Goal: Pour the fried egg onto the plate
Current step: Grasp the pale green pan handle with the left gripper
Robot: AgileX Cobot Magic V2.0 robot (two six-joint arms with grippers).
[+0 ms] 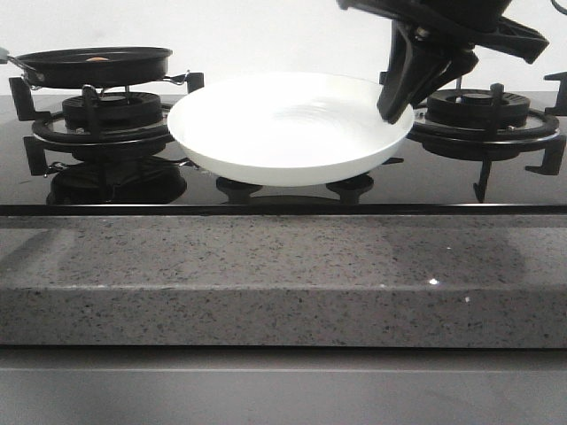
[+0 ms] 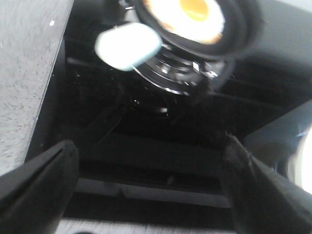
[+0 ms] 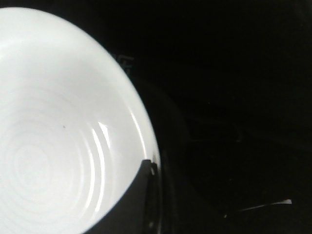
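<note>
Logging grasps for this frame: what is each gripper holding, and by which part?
The right gripper holds the round glossy white plate by its right rim. The left gripper is open, holding nothing.

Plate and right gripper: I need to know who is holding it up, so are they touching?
Touching. In the front view the right gripper closes on the rim of the raised plate; the right wrist view shows a finger over the rim.

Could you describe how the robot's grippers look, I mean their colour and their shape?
The right gripper is matte black plastic, with long jaws that narrow to blunt tips under a wider angular black body. The left gripper, seen only in its wrist view, shows two dark, blurred wedge-shaped jaws. No cables or markings are visible.
</note>
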